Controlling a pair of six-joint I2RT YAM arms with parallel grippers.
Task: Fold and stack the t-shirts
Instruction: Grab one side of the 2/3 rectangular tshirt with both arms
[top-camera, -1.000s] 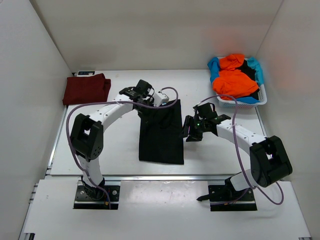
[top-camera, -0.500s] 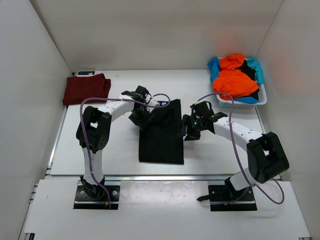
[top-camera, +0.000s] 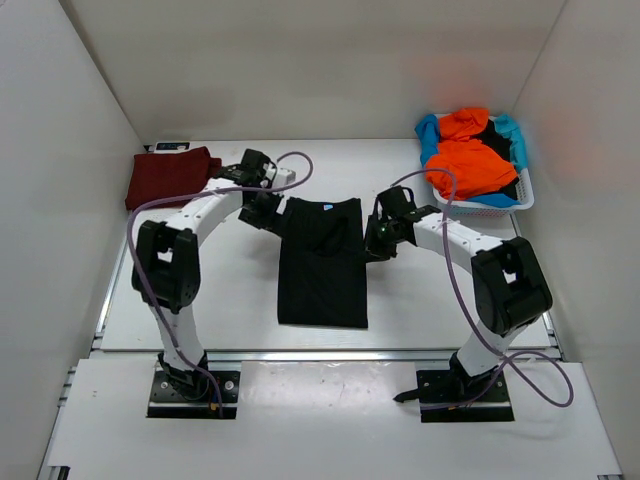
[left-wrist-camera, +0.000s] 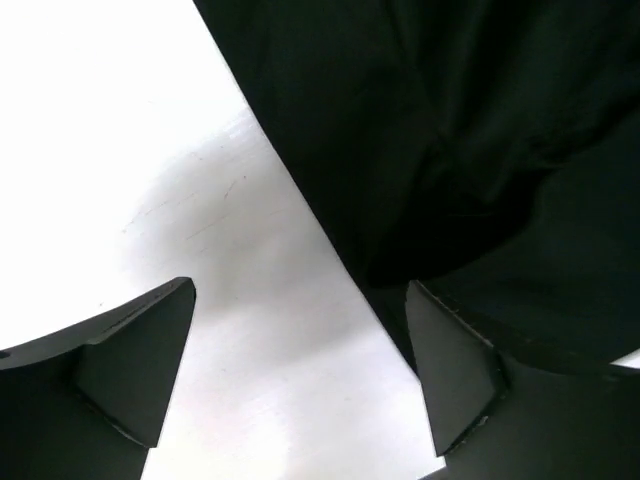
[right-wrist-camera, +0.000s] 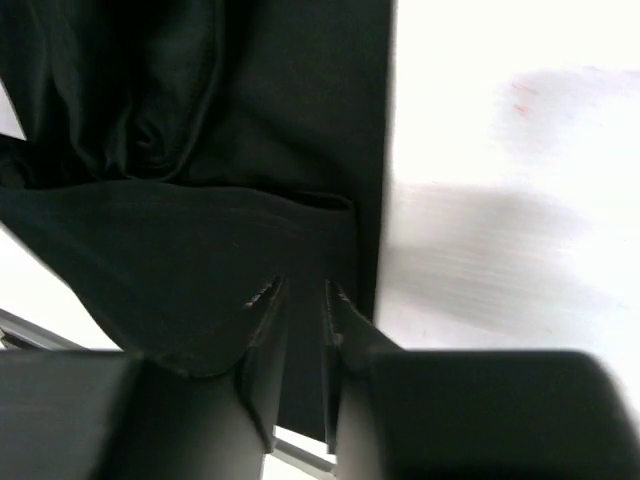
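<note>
Claw (right-wrist-camera: 301, 285) low centre, its two dark fingers (right-wrist-camera: 262, 330) nearly together with only a thin slot between them. Black t-shirt (right-wrist-camera: 200, 120) fills everything ahead of the claw and off to its left, rumpled, with a folded flap lying across just ahead of the tips. Dark cloth shows in the slot; can't tell if it's pinched. Shirt's straight edge runs away from the claw, just right of the tips. White counter (right-wrist-camera: 500, 150) right of that edge, with a soft grey shadow (right-wrist-camera: 480, 240). Slivers of counter also far left.

Left pincer (left-wrist-camera: 300, 290) gapes wide; right pincer (right-wrist-camera: 305, 287) pinched narrow.
</note>
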